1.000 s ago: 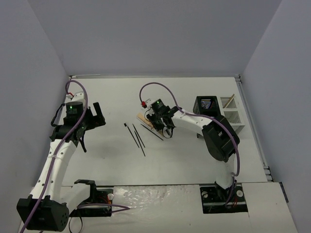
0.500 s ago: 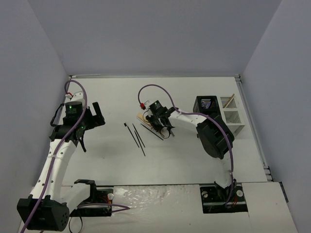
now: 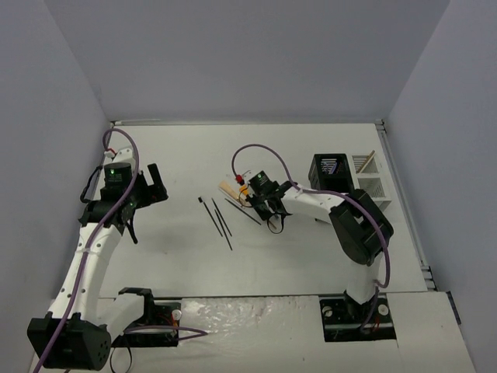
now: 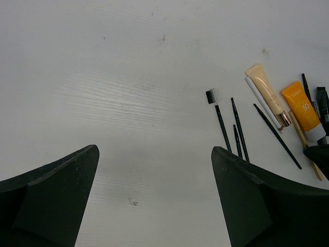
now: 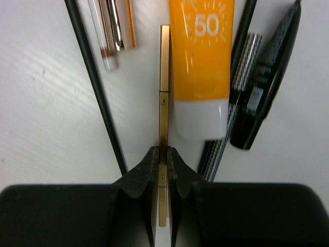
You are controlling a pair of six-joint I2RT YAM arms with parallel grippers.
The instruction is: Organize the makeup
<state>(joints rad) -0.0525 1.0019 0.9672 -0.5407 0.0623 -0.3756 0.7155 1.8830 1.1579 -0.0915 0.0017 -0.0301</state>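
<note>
The makeup lies mid-table. In the right wrist view my right gripper point(image 5: 163, 154) is shut on a thin gold stick point(image 5: 164, 77) that lies flat on the table. An orange-and-white tube point(image 5: 200, 51) touches the stick's right side, with a black mascara point(image 5: 267, 77) beyond it. Left of the stick lie a black pencil point(image 5: 95, 87) and a beige tube's metallic cap point(image 5: 115, 25). From above, the right gripper point(image 3: 269, 208) sits at the cluster's near right edge. My left gripper point(image 4: 154, 195) hangs open over bare table, left of the thin black brushes point(image 4: 231, 123).
A black mesh holder point(image 3: 330, 167) and a white compartment holder point(image 3: 371, 186) with one wooden stick stand at the right back. Four thin black tools point(image 3: 221, 217) lie loose between the two arms. Grey walls close in the table.
The right gripper's fingers have closed onto the gold stick, and that wrist has shifted slightly right and nearer. The left arm has not moved.
</note>
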